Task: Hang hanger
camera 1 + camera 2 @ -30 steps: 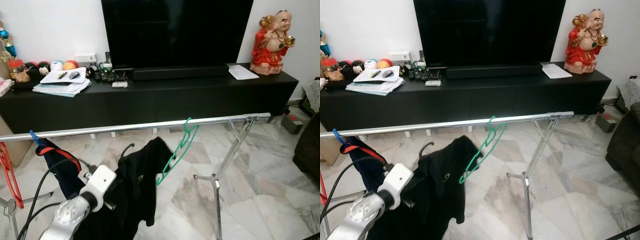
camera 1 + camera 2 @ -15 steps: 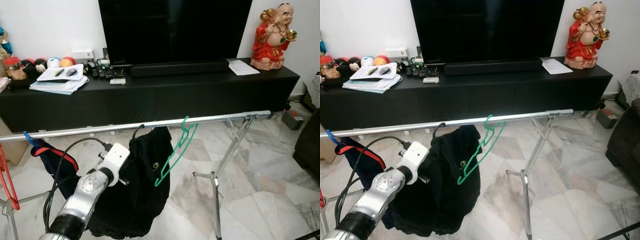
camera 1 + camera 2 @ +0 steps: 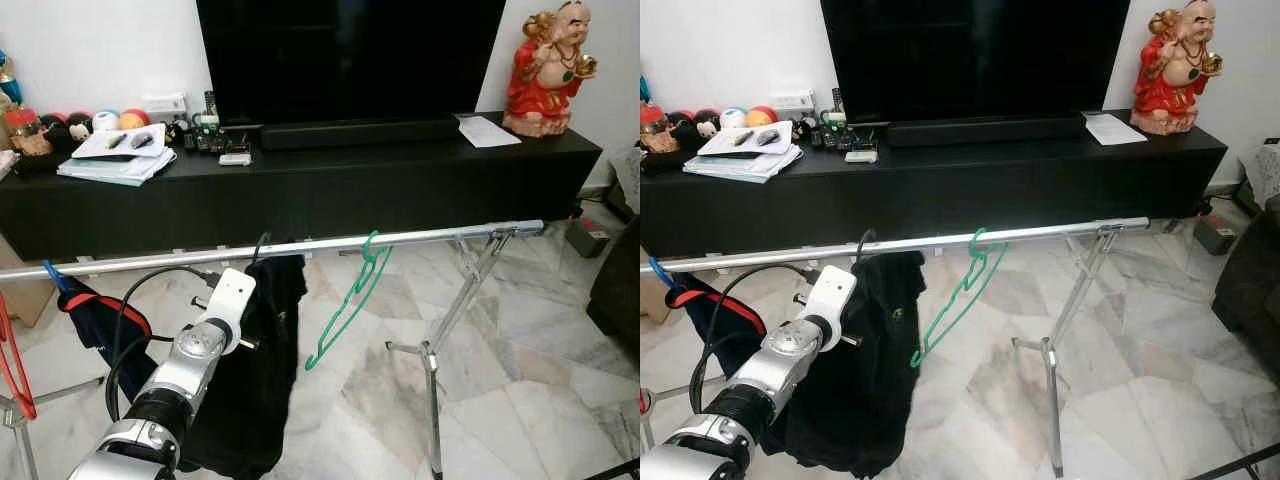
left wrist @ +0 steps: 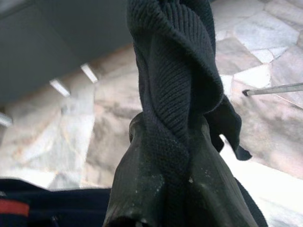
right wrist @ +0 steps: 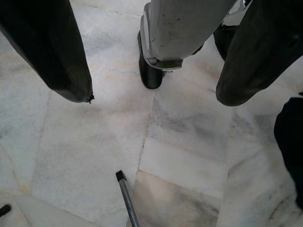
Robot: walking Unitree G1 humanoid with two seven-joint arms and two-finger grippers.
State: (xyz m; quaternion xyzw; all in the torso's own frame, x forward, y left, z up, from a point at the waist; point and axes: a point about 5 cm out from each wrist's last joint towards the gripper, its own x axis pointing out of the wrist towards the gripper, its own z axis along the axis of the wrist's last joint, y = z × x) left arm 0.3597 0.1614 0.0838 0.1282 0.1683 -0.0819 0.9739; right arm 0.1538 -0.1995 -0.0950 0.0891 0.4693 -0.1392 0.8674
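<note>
A black knitted garment (image 3: 262, 360) on a dark hanger hangs from my left gripper (image 4: 176, 156), which is shut on the fabric near its top. The hanger's black hook (image 3: 261, 241) curves up at the silver rail (image 3: 430, 235); I cannot tell whether it rests on it. My left arm's white wrist (image 3: 231, 297) sits just left of the garment, below the rail. A green hanger (image 3: 347, 305) hangs empty on the rail to the right. My right gripper (image 5: 152, 97) hangs open over the marble floor.
A dark garment with red trim (image 3: 100, 315) hangs on a blue hook at the rail's left, beside a red hanger (image 3: 12, 350). The rack's leg (image 3: 432, 390) stands at the right. Behind the rail is a black TV console (image 3: 400, 185) with a red statue (image 3: 548, 65).
My left arm has reached a little forward, carrying the black garment. The garment now hangs straighter and narrower. The green hanger stayed put.
</note>
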